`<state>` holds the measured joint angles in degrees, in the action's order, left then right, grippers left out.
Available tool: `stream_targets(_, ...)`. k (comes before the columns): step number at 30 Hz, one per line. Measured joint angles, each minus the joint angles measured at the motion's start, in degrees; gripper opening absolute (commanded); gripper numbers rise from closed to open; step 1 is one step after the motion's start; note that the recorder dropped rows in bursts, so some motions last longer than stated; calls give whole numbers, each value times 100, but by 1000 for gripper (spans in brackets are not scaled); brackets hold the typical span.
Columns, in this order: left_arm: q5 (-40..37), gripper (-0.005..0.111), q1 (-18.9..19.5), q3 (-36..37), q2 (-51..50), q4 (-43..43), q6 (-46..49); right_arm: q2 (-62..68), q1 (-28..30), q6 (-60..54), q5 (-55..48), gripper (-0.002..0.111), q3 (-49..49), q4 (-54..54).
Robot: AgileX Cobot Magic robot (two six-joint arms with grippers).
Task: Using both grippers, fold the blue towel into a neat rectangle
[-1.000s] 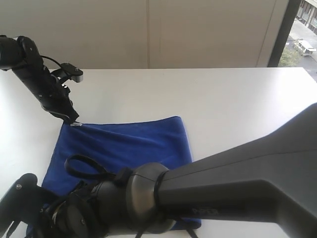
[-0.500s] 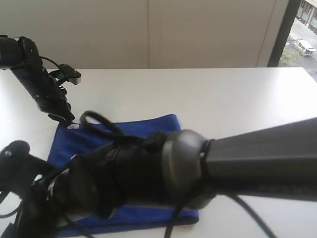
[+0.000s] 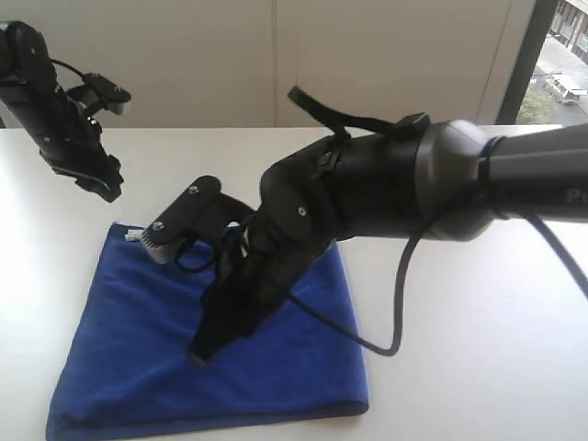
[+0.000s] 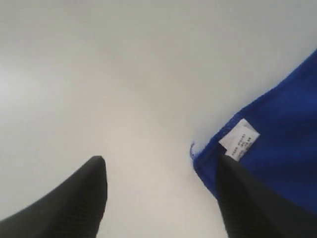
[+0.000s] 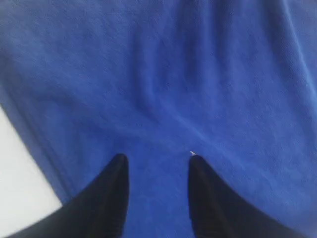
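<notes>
The blue towel (image 3: 294,367) lies folded and flat on the white table, its small white label (image 3: 135,236) at the far left corner. My left gripper (image 3: 106,188) hangs above the table, up and left of that corner. In the left wrist view it (image 4: 159,158) is open over bare table, with the label (image 4: 239,140) beside one finger. My right gripper (image 3: 202,351) points down at the middle of the towel. Its fingers stand apart in the right wrist view (image 5: 157,157), with only the towel (image 5: 198,74) beneath them and nothing held.
The white table (image 3: 478,230) stretches wide to the right and behind the towel. The bulky right arm (image 3: 386,193) crosses the middle of the scene, and a black cable (image 3: 397,312) loops down from it. A pale wall stands behind the table.
My left gripper has opened, let go of the labelled corner and lifted up and away to the left. The right arm has swung up from near the camera to over the towel's middle.
</notes>
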<state>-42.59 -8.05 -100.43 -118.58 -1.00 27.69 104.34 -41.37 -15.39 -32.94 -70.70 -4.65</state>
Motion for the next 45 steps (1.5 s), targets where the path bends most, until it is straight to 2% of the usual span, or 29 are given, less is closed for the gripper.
stream_targets(1, -105, 46, 0, 0, 128, -99, -16, 0, 106, 25, -107, 19, 0, 51)
stream_targets(4, -599, 9, 0, 0, 437, -457, -40, 0, 363, 68, -337, 5, 0, 103)
stream_targets(5, -824, 1, 0, 0, 511, -617, -40, 0, 475, 78, -404, 2, 0, 118)
stream_targets(10, -1730, 0, 0, 85, 661, -1472, 183, 0, 892, 87, -669, 0, 28, 172)
stream_targets(16, -1620, 0, 0, 1122, 1355, -1842, 258, 0, 1128, 87, -615, 0, 587, 205)
stream_targets(23, -603, 0, 0, 2879, 2515, -2858, 955, 21, 1140, -194, -136, 0, 1215, -267)
stream_targets(28, 1027, 0, 0, 3968, 2335, -3549, 1498, 44, 1067, -1088, -30, 0, 1372, -1360)
stream_targets(32, 1502, 0, 0, 4107, 1873, -3974, 1815, 51, 886, -1454, 199, 0, 1393, -1777)
stream_targets(38, 1334, 0, -35, 4119, 1232, -5437, 3104, 51, 817, -1525, 801, 0, 1393, -1858)
stream_targets(45, 1324, 0, -203, 4119, 689, -5761, 3469, 189, 817, -1538, 851, 0, 1393, -1858)
